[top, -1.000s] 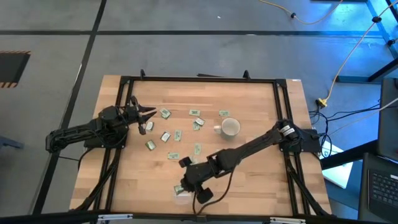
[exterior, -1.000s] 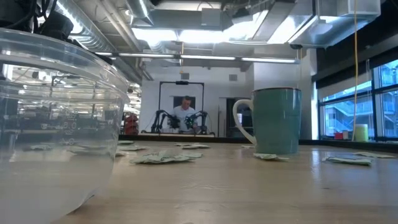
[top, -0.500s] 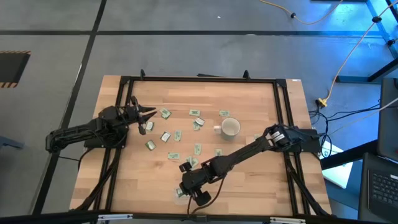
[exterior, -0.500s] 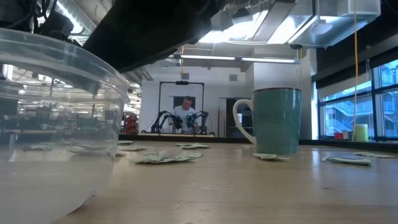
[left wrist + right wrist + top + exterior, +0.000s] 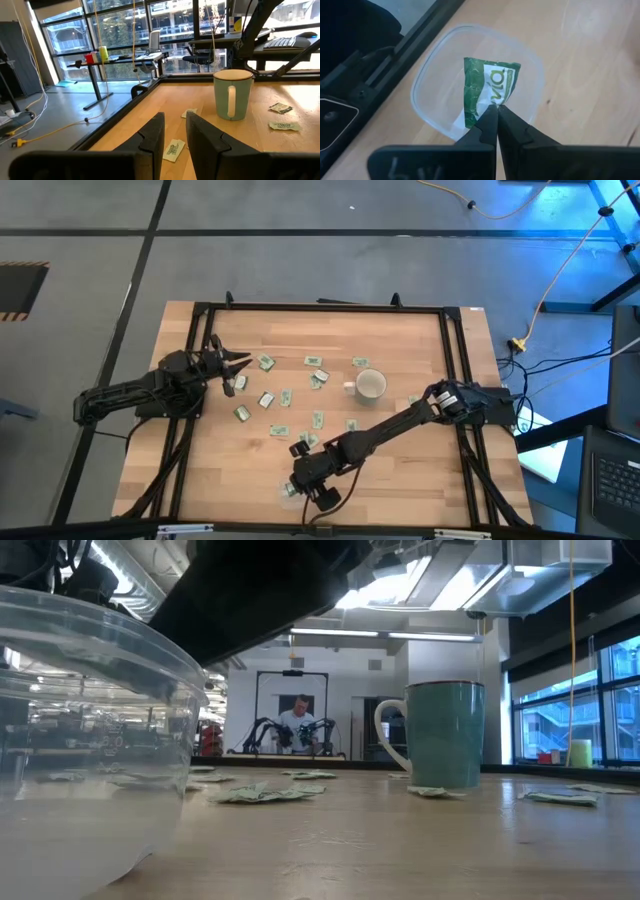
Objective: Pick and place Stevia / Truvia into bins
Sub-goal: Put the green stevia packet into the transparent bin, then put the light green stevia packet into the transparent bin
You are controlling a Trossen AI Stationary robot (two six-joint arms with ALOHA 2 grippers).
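Note:
My right gripper (image 5: 496,111) is shut on a green and white sachet (image 5: 487,87) and hovers over the round clear dish (image 5: 427,107), which sits by the table's near edge (image 5: 288,491) and fills the left of the low view (image 5: 80,740). Several more sachets lie flat on the wood mid-table (image 5: 267,399) (image 5: 318,418) (image 5: 313,360). My left gripper (image 5: 236,365) waits open at the table's left, above the board, near one sachet (image 5: 173,149). My right gripper pinches the sachet between its two fingertips (image 5: 490,117) at one edge (image 5: 492,102). The fingers come from above, pointing down. The sachet juts past the tips, slightly creased, over the dish's inside; whether it touches the dish floor I cannot tell.
A green mug (image 5: 371,385) stands right of centre, handle toward the left, also seen from the left wrist (image 5: 231,95) and in the low view (image 5: 445,735). The black frame rail (image 5: 385,65) runs close beside the dish. A person sits far behind the table (image 5: 300,720).
My right gripper, shut on the sachet, has come down toward the dish; its dark arm has entered the top of the low view. It has held almost still for the last half second.

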